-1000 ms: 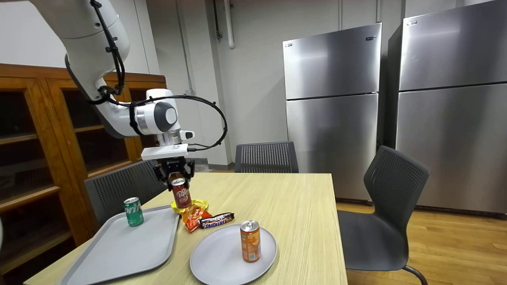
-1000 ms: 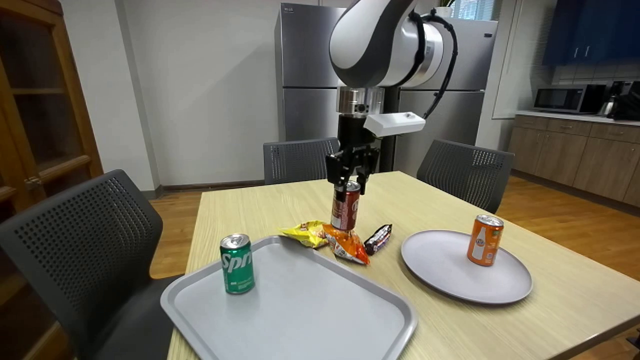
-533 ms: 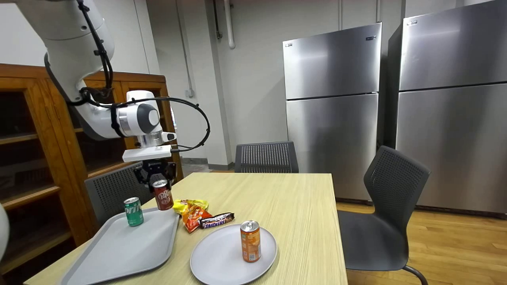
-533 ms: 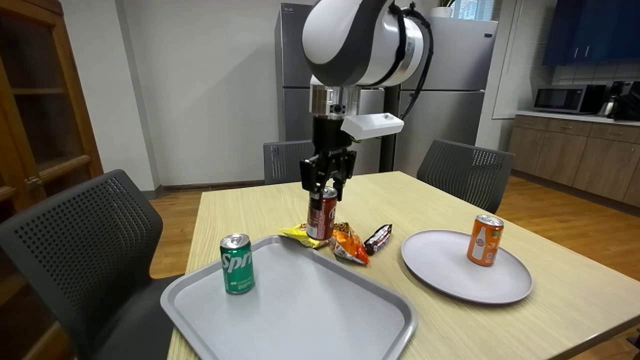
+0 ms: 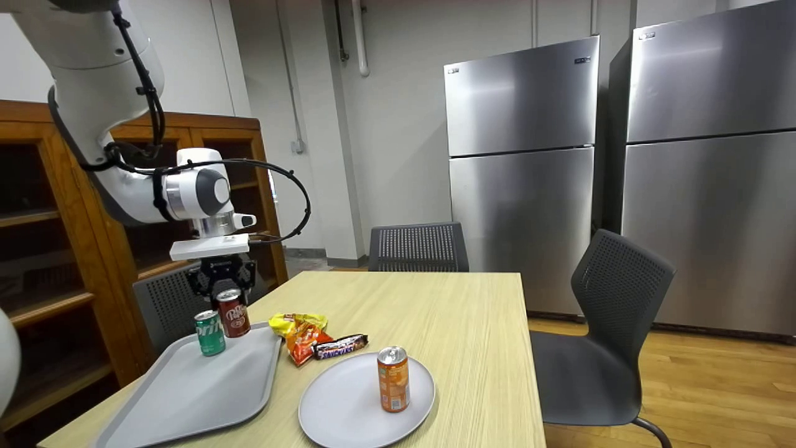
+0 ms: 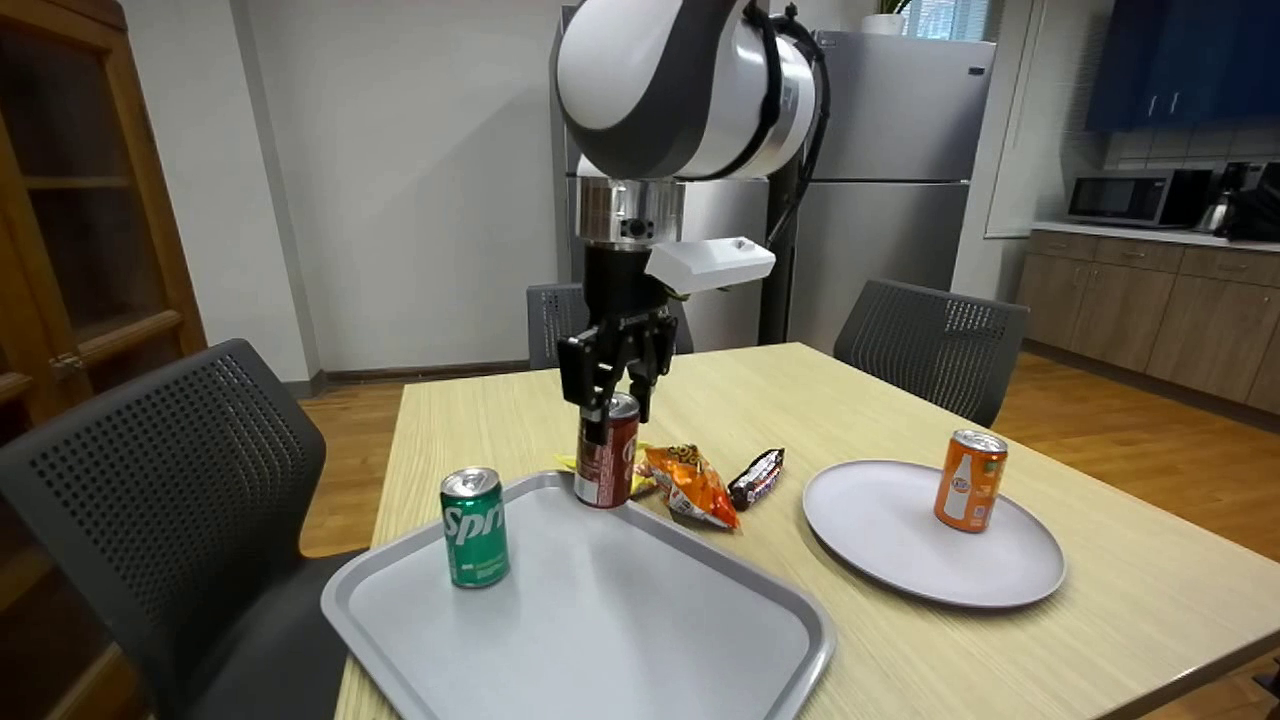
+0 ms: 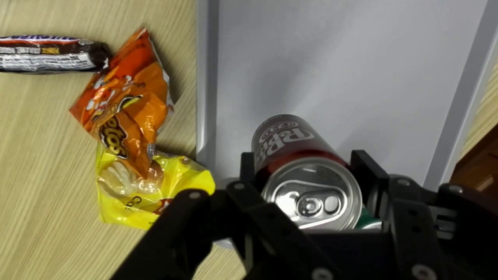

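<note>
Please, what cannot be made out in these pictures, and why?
Wrist view: most of the green can is hidden behind the Dr Pepper can and the hand.
Wrist view: the left edge cuts off one end of the Snickers bar.
In an exterior view: the yellow bag is mostly hidden behind the Dr Pepper can.
In both exterior views: the lower edge cuts off part of the tray.

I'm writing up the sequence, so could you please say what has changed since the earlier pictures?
The Dr Pepper can moved toward the Sprite can and over the tray, appearing lower in both exterior views; the jaws gripped it throughout. The Sprite can, tray, snack bags, candy bar, orange can and plate stayed put.
</note>
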You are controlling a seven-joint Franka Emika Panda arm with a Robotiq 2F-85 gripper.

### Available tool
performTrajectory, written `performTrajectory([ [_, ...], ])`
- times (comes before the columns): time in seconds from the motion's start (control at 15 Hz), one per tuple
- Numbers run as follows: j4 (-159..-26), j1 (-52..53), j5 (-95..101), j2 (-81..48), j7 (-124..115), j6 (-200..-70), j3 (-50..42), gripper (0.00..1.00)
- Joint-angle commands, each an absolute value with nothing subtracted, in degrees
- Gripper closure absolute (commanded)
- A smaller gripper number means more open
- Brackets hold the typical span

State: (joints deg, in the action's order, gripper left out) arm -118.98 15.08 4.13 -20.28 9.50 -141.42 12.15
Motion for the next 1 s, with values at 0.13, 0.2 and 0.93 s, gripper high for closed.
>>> performTrajectory([
  [0.13,-115.51,16.38,6.18,-23.33,8.91,-139.82,12.95,0.62],
  [0.2,-115.06,16.75,6.69,-24.06,8.54,-140.2,12.79,0.62],
  [0.93,-105.28,18.47,9.28,-33.87,7.84,-138.67,11.15,0.62],
])
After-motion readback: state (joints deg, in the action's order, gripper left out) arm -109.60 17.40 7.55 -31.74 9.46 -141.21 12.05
